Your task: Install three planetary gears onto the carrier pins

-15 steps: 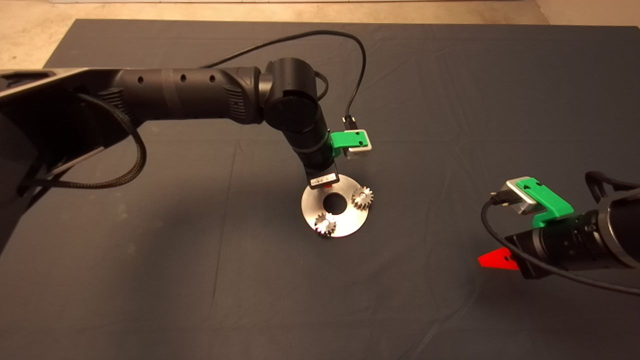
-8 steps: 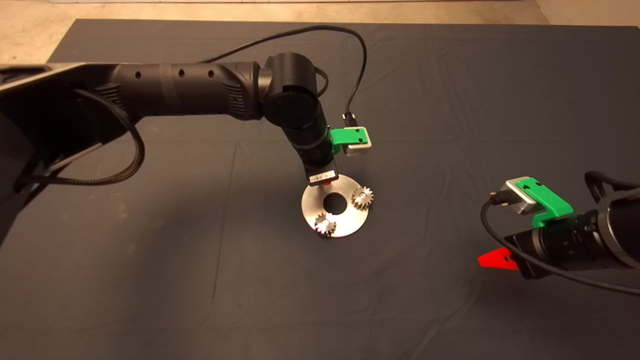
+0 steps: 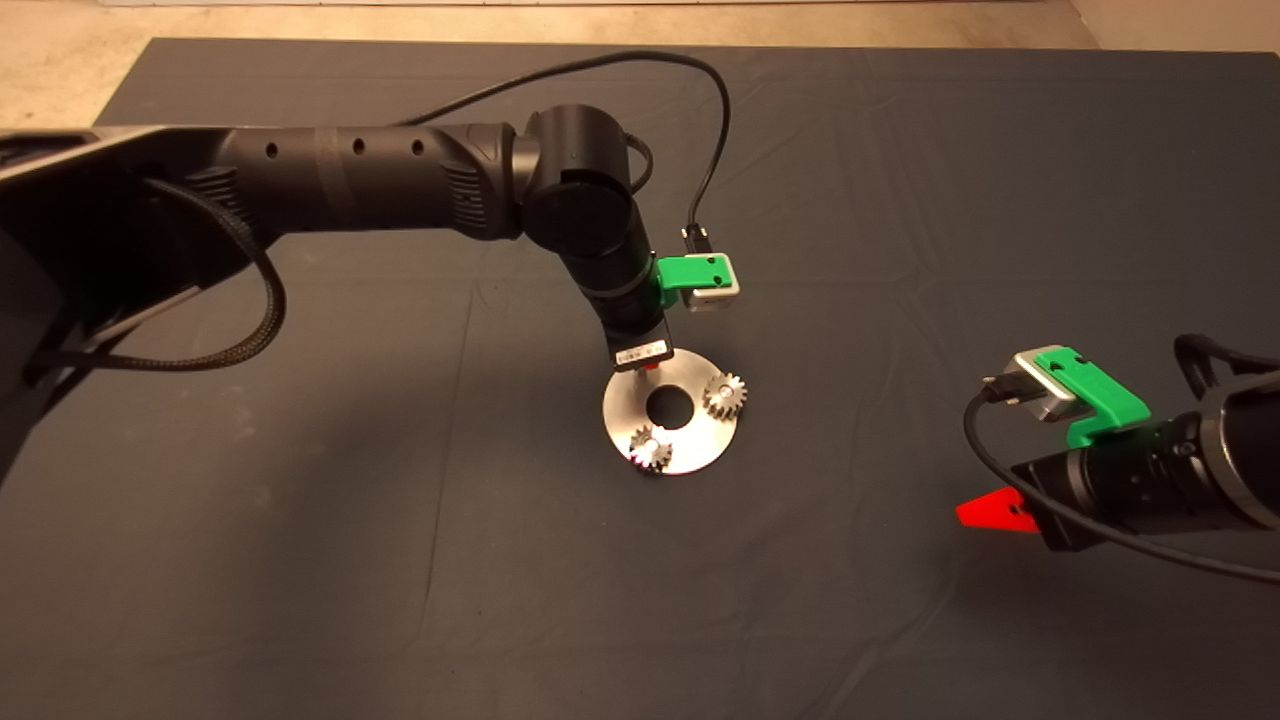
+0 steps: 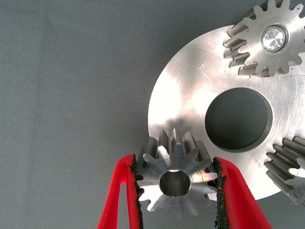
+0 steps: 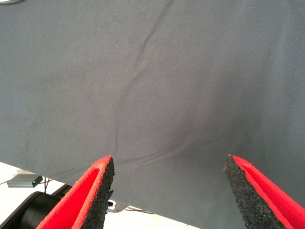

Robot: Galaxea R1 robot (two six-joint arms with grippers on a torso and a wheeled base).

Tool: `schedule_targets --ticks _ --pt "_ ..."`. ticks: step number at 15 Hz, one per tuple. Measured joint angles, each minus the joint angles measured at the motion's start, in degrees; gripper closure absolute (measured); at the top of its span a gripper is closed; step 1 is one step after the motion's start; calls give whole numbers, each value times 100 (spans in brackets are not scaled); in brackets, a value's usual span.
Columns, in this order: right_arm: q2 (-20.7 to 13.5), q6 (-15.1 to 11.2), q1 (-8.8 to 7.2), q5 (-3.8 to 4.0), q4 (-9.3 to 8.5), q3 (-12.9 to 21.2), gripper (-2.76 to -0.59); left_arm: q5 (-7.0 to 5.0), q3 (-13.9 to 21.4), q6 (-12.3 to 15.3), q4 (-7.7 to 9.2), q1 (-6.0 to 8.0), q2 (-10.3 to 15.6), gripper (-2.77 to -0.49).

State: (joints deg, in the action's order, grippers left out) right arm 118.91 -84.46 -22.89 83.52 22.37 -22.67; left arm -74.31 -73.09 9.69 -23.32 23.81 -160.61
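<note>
The left arm (image 3: 380, 185) extends from the left edge of the table toward the centre of the mat (image 3: 900, 200), bends downward at its wrist joint, and points the left gripper (image 4: 175, 183) nearly straight down over the far-left part of the carrier disc (image 3: 690, 445). The two red fingers (image 4: 121, 191) are closed to a narrow gap on one planetary gear (image 4: 175, 179), with a black pad pressed against the teeth on each side; the bore of this gear faces the wrist camera. The held gear overlaps the rim of the disc in the left wrist view; whether it is seated on a pin cannot be determined. The disc lies flat near the middle of the mat, with its central hole (image 3: 668, 405) exposed. A second gear (image 3: 725, 396) sits on the side of the disc toward the right edge of the table, and a third gear (image 3: 651, 449) sits on the side toward the near edge; a bright pin end (image 4: 275, 38) shows in the bore of one seated gear. The right arm (image 3: 1150, 480) rests low toward the near right corner of the table, well apart from the disc. The right gripper (image 5: 169, 188) holds nothing, with its fingers spread wide above bare mat.
</note>
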Motion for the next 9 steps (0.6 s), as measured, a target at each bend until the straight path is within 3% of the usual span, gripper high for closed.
schedule_targets --ticks 9 --pt "2 0 -61 0 -52 0 -173 42 0 -65 0 -13 110 -60"
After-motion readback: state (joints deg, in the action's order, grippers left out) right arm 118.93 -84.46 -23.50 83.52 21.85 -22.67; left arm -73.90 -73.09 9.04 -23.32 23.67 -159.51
